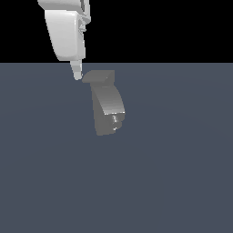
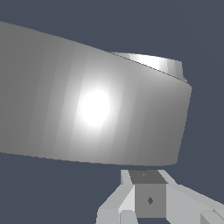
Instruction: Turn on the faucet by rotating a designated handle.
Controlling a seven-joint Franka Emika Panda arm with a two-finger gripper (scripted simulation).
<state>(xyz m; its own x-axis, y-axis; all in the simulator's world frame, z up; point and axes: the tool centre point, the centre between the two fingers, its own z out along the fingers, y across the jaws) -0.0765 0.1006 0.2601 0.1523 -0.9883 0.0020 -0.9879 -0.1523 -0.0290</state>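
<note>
My fingers [image 1: 77, 73] sit just left of the handle [image 1: 98, 76] atop the faucet [image 1: 107, 109], mid-counter. I can't tell if they're apart. I should push sideways slowly, staying on the handle's tip.

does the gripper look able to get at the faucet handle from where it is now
Probably yes: the gripper hangs right beside the end of the handle atop the faucet, with nothing between them. Actual contact is not clear.
</note>
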